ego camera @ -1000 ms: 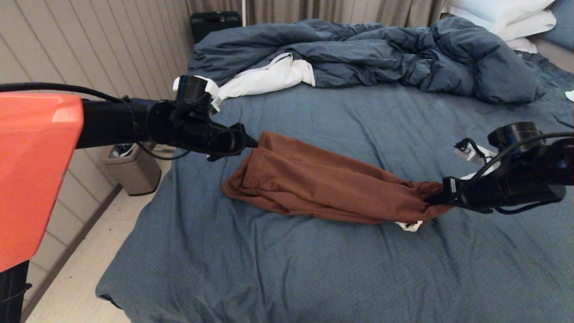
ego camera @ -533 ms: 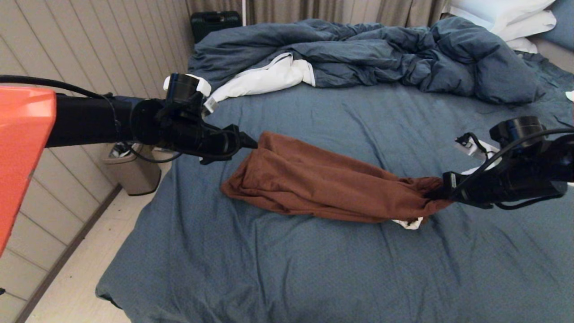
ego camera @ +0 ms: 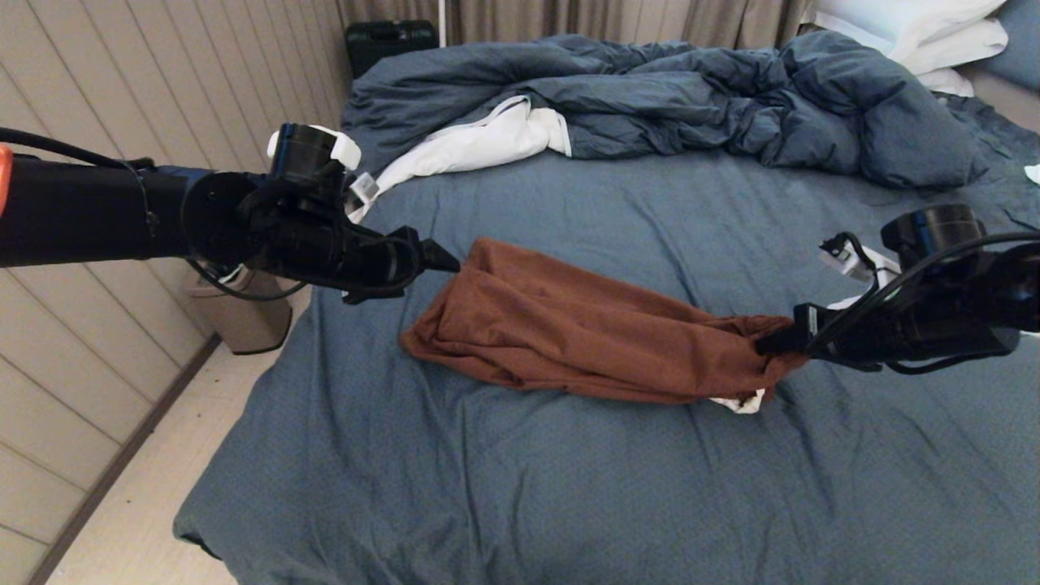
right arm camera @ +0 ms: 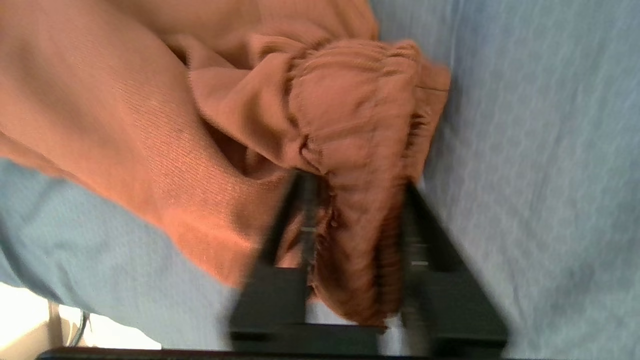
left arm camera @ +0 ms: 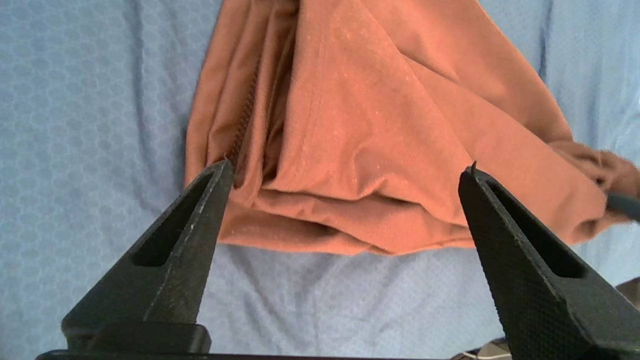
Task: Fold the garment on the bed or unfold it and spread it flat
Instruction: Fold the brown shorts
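The rust-brown garment [ego camera: 585, 333] lies bunched in a long strip across the bed's slate-blue sheet [ego camera: 569, 487]. My right gripper [ego camera: 772, 341] is shut on its gathered waistband [right arm camera: 350, 125] at the right end, and the cloth fills the space between the fingers [right arm camera: 415, 215]. A bit of white [ego camera: 739, 402] peeks out under that end. My left gripper [ego camera: 443, 262] hovers just off the garment's left end. In the left wrist view the left gripper [left arm camera: 350, 165] is wide open, and the layered leg hems [left arm camera: 345, 220] lie untouched beyond its tips.
A rumpled dark blue duvet [ego camera: 691, 97] with white lining [ego camera: 479, 142] covers the far part of the bed, and white pillows [ego camera: 934, 32] sit at the far right. A waste bin [ego camera: 240, 313] stands on the floor to the left, by the panelled wall.
The left gripper has opened wider, still just off the garment's end. The right gripper has shifted left with the waistband, slackening the strip a little.
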{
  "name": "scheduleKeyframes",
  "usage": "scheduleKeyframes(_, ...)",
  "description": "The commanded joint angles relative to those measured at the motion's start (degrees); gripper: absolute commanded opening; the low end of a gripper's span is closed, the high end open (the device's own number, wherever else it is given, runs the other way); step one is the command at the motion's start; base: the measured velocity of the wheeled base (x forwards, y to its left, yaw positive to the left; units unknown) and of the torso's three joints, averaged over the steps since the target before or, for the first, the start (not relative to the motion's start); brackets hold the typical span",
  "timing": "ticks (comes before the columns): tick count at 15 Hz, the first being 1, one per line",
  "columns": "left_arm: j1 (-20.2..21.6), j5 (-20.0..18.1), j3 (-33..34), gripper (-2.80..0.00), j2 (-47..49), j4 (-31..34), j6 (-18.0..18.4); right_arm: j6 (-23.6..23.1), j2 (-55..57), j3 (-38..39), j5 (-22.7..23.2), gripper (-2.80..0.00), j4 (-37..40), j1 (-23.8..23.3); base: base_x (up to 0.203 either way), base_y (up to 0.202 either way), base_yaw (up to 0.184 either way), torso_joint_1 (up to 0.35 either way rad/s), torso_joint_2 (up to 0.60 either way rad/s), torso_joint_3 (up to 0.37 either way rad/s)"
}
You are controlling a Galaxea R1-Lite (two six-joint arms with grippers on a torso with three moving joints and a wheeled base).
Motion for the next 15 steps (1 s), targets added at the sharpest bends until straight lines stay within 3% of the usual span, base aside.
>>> scheduleKeyframes(1,0.2,-0.1,0.4,0.0,-1.1,0.1,-0.2,0.6,-0.3,-0.5,0.2,0.0,0.0,0.7,0.0,0.0,0.0,0.0,0.0,0.0)
scheduleKeyframes(10,0.2,0.2,5.1,0.0,-5.7,-0.6,-0.1,3.3,-9.2,-0.7,1.6,0.0,0.4,0.7,0.0,0.0,0.0,0.0,0.0,0.0)
scheduleKeyframes(11,0.2,0.1,6.6,0.0,-6.7,-0.7,-0.1,3.3,-11.1,0.6,1.6,-0.83,0.4,0.5,0.0,0.0,0.0,0.0,0.0,0.0)
scheduleKeyframes(12,0.2,0.0,8.4,0.0,-7.8,-0.7,0.0,3.2,-13.3,2.3,1.5,-2.8,0.4,0.4,0.0,0.0,0.0,0.0,0.0,0.0)
scheduleKeyframes(13,0.2,0.0,9.9,0.0,-8.8,-0.7,0.2,3.0,-15.2,3.7,1.5,-2.8,0.4,0.3,0.0,0.0,0.0,0.0,0.0,0.0)
scheduleKeyframes(14,0.2,0.0,11.8,-2.8,-10.0,-0.6,0.4,2.8,-17.3,4.9,1.3,-2.8,0.4,0.1,0.0,0.0,0.0,0.0,0.0,0.0)
scheduleKeyframes(15,0.1,0.0,13.7,-2.8,-11.4,-0.6,0.9,2.7,-19.5,6.1,1.2,-2.8,0.9,-0.1,0.0,0.0,0.0,0.0,0.0,0.0)
